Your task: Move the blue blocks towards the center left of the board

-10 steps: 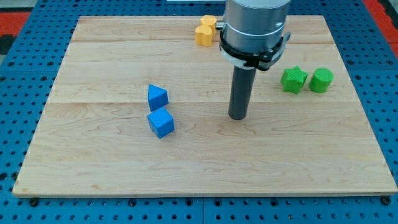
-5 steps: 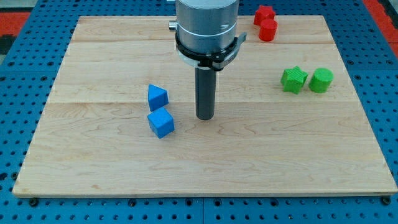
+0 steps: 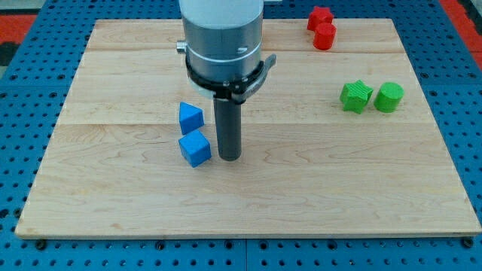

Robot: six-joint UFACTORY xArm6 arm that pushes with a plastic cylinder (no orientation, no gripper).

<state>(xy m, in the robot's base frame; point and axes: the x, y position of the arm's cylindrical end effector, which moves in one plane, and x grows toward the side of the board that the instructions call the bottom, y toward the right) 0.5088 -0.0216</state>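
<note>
Blue blocks sat left of the board's (image 3: 90,211) middle: a blue wedge (image 3: 190,117) on the far side and a blue cube (image 3: 195,148) on the near side, close together, though I could not tell whether they touched. My tip (image 3: 230,157) rested on the wood just right of the cube, with a thin gap showing between them. No fingers on this rig, only the dark rod (image 3: 227,128). Far right, two red blocks (image 3: 321,28) stood by the far edge, and a green star block (image 3: 355,96) with a green round block (image 3: 389,97) sat nearer.
</note>
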